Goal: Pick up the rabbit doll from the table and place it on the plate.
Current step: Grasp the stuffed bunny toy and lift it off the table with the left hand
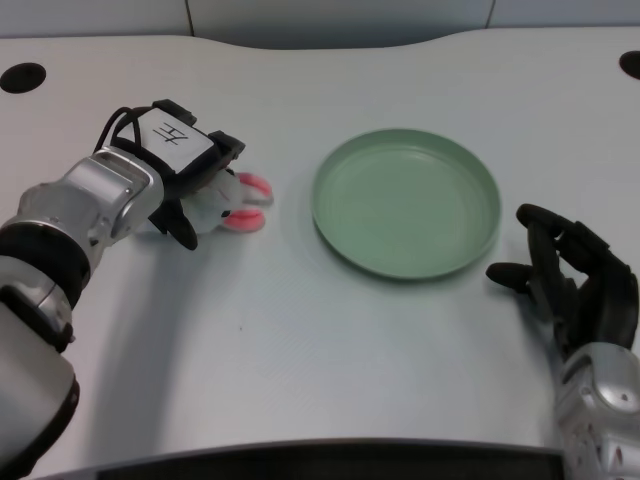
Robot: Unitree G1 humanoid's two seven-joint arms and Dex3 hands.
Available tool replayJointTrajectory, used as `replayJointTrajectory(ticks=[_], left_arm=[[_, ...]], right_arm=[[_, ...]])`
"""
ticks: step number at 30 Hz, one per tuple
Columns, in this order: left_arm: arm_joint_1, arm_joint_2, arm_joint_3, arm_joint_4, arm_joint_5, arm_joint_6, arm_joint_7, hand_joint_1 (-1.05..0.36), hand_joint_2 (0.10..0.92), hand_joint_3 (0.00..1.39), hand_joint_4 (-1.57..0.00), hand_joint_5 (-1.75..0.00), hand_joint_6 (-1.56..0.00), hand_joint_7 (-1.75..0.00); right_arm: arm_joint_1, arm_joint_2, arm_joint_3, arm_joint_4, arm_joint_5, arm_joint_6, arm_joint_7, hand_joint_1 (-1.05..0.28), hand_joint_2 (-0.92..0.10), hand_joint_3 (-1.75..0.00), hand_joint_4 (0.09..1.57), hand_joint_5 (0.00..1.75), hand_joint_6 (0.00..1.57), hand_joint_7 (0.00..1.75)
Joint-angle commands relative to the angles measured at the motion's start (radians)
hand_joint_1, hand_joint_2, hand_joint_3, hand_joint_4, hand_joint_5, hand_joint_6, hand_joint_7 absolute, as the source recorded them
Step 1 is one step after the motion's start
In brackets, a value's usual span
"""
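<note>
Left hand draped over rabbit doll, left of green plate. Fingers over white body, pink ears poking toward plate; firm grip or not, cannot tell. Doll on table, apparently unlifted. Plate bare, ready for drop.

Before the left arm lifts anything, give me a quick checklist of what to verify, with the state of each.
1. Left robot hand over the rabbit doll: ok.
2. Fingers closed firmly on the doll: cannot tell, the hand hides it.
3. Doll off the table: not yet.
4. Plate empty: ok.
5. Path from doll to plate free: ok.
6. Right robot hand off the plate: ok.
</note>
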Motion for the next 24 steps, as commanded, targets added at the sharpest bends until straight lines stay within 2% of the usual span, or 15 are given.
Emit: replayJointTrajectory(ticks=[1,5,7,11,16,20,22,24], left_arm=[[-0.022,-0.003,0.014,0.027,-0.025,0.004,-0.012,-0.81,0.819,0.0,-0.19,-0.13,-0.23,-0.04],[-0.03,-0.009,0.03,0.049,-0.054,0.015,-0.031,-0.82,0.822,0.0,-0.21,-0.13,-0.23,-0.02],[-0.039,-0.011,0.032,0.057,-0.061,0.023,-0.05,-0.82,0.828,0.0,-0.22,-0.13,-0.23,-0.02],[-0.044,-0.015,0.034,0.066,-0.067,0.029,-0.052,-0.81,0.833,0.0,-0.27,-0.16,-0.26,-0.03],[-0.044,-0.016,0.035,0.068,-0.073,0.027,-0.05,-0.79,0.829,0.0,-0.29,-0.17,-0.28,-0.03],[-0.037,-0.035,0.038,0.077,-0.079,0.045,-0.034,-0.7,0.826,0.0,-0.35,-0.17,-0.33,-0.03],[-0.036,-0.041,0.035,0.08,-0.077,0.051,-0.022,-0.69,0.826,0.0,-0.36,-0.17,-0.34,-0.03],[-0.034,-0.047,0.031,0.084,-0.074,0.057,-0.007,-0.61,0.818,0.0,-0.44,-0.19,-0.43,-0.05]], right_arm=[[0.008,0.005,0.003,-0.006,-0.004,0.002,-0.003,-0.37,-0.92,-0.24,0.82,1.01,0.83,0.39],[0.009,0.003,-0.001,-0.005,0.002,0.001,0.003,-0.38,-0.92,-0.24,0.82,1.01,0.84,0.4],[0.01,0.005,0.002,-0.016,-0.004,0.015,-0.008,-0.38,-0.92,-0.24,0.83,1.01,0.84,0.4],[0.01,0.006,-0.002,-0.01,0.004,0.004,0.0,-0.37,-0.92,-0.22,0.83,1.01,0.84,0.39],[0.011,0.006,-0.002,-0.013,0.006,0.003,0.0,-0.37,-0.92,-0.22,0.84,1.01,0.85,0.4],[0.017,0.006,0.003,-0.025,0.004,0.013,0.0,-0.37,-0.92,-0.23,0.83,1.01,0.83,0.39],[0.019,0.006,0.005,-0.027,0.001,0.01,-0.002,-0.37,-0.92,-0.23,0.83,1.01,0.83,0.39],[0.021,0.006,0.007,-0.027,-0.004,0.007,-0.005,-0.37,-0.92,-0.23,0.82,1.0,0.83,0.39]])
